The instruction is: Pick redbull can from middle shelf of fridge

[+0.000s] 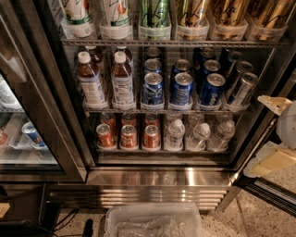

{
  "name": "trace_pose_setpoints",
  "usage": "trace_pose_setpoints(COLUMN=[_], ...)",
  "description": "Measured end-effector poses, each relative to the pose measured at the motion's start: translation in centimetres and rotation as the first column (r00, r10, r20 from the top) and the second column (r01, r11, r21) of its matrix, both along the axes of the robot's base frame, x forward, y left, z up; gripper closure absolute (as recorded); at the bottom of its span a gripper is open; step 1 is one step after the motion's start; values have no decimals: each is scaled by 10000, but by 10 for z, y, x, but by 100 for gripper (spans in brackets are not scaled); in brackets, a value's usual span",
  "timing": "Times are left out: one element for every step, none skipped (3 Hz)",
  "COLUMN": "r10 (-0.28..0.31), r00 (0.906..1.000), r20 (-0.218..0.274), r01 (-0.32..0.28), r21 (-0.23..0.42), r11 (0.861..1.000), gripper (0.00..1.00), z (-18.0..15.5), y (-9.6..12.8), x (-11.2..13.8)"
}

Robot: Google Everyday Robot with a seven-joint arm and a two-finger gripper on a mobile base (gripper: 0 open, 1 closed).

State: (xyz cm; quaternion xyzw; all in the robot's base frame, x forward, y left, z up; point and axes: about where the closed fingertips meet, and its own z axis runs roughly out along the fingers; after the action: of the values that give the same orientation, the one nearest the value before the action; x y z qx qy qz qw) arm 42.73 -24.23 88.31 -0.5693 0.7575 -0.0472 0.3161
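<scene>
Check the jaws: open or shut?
Open: the gripper, at the right edge beside the fridge, has its jaws spread wide apart, holding nothing.

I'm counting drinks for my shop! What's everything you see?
tall cans: six rows, white, green, gold, top tier
tea bottles: two in front, brown, middle shelf, left
blue cans: three in front, blue, middle shelf
redbull can: one in front, silver-blue, middle shelf, far right
red cans: three in front, red-orange, bottom tier, left
clear bottles: three, clear, bottom tier, right
bin: one, clear, floor below fridge
end effector: one, cream, open, right of fridge
</scene>
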Motion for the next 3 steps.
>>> trace_pose_setpoints(r10=[-149, -150, -338], r00=[9992, 9992, 9985], r20=[383, 383, 429], r01=[149, 150, 324], r21=[-15, -13, 322], r11=[9999, 9999, 9990], gripper=[0, 0, 0], z=[4, 3, -1], y=[-2, -2, -2], x=[9, 9, 11])
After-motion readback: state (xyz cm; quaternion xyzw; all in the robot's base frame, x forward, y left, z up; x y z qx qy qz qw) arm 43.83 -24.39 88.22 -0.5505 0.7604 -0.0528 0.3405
